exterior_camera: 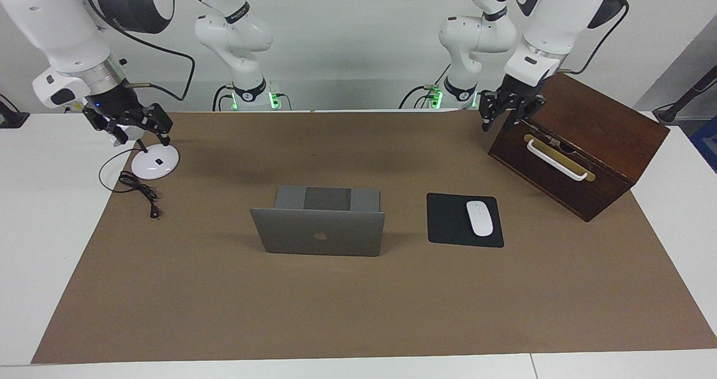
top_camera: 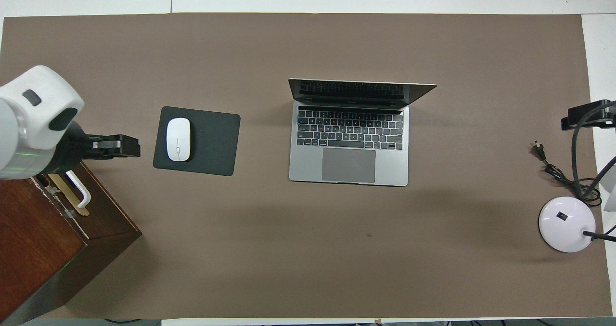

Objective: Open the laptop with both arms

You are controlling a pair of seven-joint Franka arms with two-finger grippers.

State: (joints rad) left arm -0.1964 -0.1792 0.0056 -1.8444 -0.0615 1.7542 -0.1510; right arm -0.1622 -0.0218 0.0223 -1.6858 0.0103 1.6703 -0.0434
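my left gripper (exterior_camera: 512, 110) hangs over the wooden box (exterior_camera: 594, 144) with the white handle (exterior_camera: 557, 160), and its fingers are apart. same for my right gripper (exterior_camera: 131, 124), up over the white desk lamp base (exterior_camera: 154, 162). the laptop (top_camera: 350, 133) sits open mid-mat, lid upright, just beside the black mouse pad (top_camera: 211, 143) with the white mouse (top_camera: 178, 139) on it.

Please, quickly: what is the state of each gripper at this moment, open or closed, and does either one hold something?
Left gripper: open, holds nothing, over the wooden box.
Right gripper: open, holds nothing, over the lamp base.
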